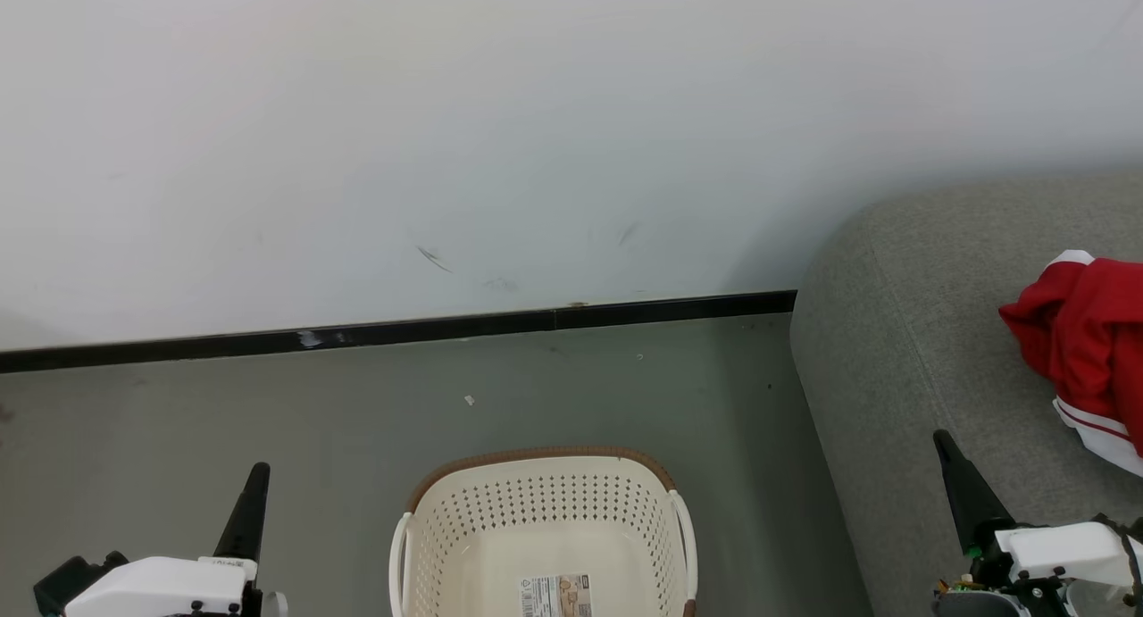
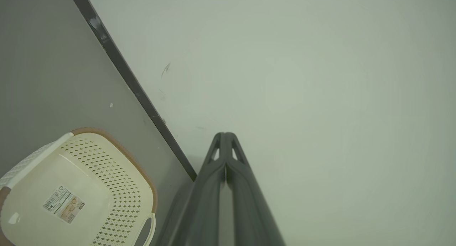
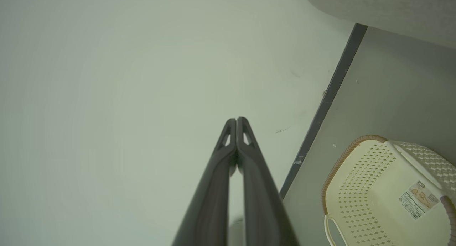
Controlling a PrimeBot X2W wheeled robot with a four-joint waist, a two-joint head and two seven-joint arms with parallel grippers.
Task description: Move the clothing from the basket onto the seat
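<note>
The basket (image 1: 545,501) was cut off along its near side; far right of it, the red garment (image 1: 1085,331) ran past the frame edge.

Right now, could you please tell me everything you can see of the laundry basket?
The basket is an oval tub of cream plastic with perforated walls, a brown woven-look rim and white side handles. It stands upright on the grey floor, left of the grey sofa and apart from it. No clothing shows inside; its bare bottom carries a label sticker. Its near end is cut off in the head view.
</note>
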